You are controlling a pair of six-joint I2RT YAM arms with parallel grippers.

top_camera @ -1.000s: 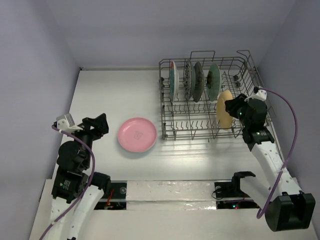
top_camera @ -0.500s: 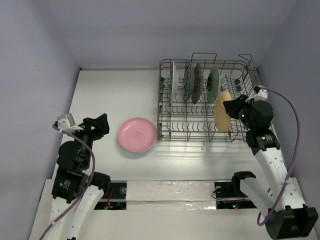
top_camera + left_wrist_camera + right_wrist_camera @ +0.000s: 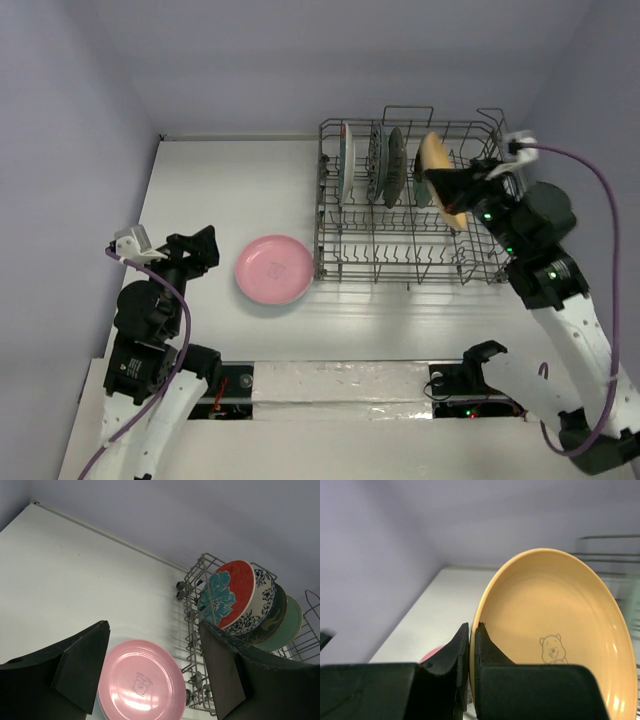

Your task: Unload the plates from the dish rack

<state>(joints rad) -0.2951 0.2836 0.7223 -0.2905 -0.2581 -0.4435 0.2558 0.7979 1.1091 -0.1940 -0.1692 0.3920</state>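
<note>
My right gripper (image 3: 458,188) is shut on the rim of an orange-yellow plate (image 3: 437,168) and holds it in the air above the grey wire dish rack (image 3: 340,262); the wrist view shows the plate (image 3: 555,630) pinched between my fingers (image 3: 471,630). Several plates stand upright in the rack's back row (image 3: 385,165), also in the left wrist view (image 3: 235,597). A pink plate (image 3: 274,269) lies flat on the table left of the rack, seen too between my left fingers (image 3: 141,685). My left gripper (image 3: 200,250) is open and empty, left of the pink plate.
The white table ends at walls on the left, back and right. The rack's raised wire handle loops (image 3: 490,115) stand at its back right. A white padded strip (image 3: 340,385) runs along the near edge between the arm bases.
My right gripper has lifted the orange-yellow plate up out of the rack's right side and carried it back and slightly left. The rack shifted slightly. The left arm has not moved.
</note>
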